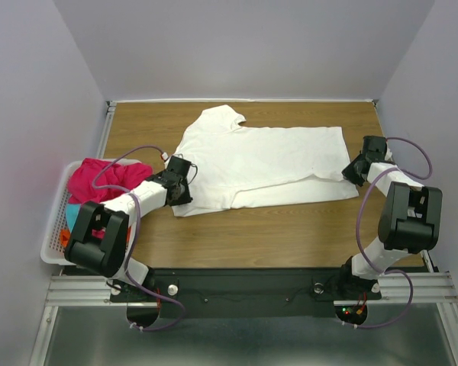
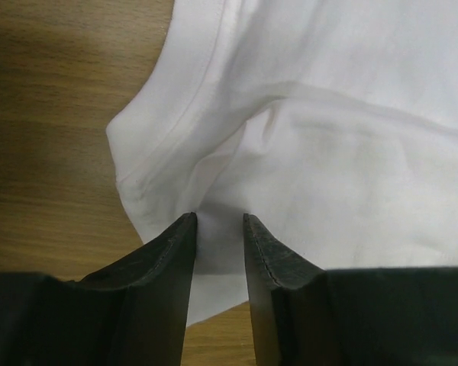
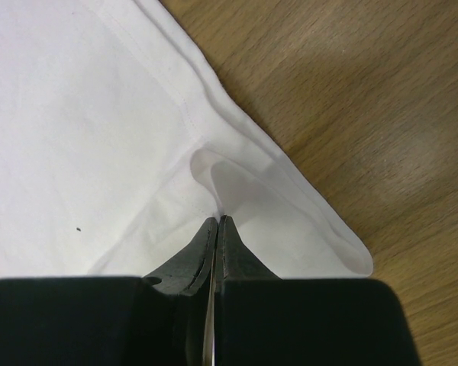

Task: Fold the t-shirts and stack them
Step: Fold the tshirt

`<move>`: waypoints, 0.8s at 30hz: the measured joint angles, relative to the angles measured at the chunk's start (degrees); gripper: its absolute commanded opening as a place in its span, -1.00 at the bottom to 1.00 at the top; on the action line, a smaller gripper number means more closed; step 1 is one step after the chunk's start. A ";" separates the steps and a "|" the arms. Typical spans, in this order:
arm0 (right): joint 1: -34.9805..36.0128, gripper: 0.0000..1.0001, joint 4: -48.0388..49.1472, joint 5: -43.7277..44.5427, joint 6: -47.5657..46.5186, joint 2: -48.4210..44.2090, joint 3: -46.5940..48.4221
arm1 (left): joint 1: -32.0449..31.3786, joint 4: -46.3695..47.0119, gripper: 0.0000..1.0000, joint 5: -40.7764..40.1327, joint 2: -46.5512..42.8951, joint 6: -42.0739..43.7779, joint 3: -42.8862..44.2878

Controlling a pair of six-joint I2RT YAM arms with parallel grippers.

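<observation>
White t-shirt (image 1: 267, 160) corner seemingly pinched in right tool (image 3: 216, 220).

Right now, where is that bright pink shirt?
Seen from above, the magenta-pink t-shirt is heaped in the white lattice basket at the table's left edge, left of the spread-out white t-shirt.

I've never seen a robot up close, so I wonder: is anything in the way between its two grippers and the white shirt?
Nothing visible does. The right gripper is shut on the edge of the white shirt, and the left gripper sits open right over its cloth. The basket stands off to the left.
</observation>
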 measured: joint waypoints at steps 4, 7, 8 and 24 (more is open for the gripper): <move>0.00 -0.99 0.00 0.02 0.00 0.00 0.00 | 0.00 0.07 -0.61 0.17 0.09 0.02 0.00; 0.00 -0.99 -0.02 0.02 -0.02 -0.20 0.00 | 0.02 0.11 -0.83 0.44 0.09 0.09 0.00; 0.00 -0.99 -0.02 0.02 -0.02 -0.35 0.00 | 0.02 0.09 -0.90 0.48 0.09 0.09 0.00; 0.00 -0.99 -7.30 2.12 -0.68 -15.32 0.87 | 0.00 -9.35 -1.00 -1.33 -15.96 -0.44 6.43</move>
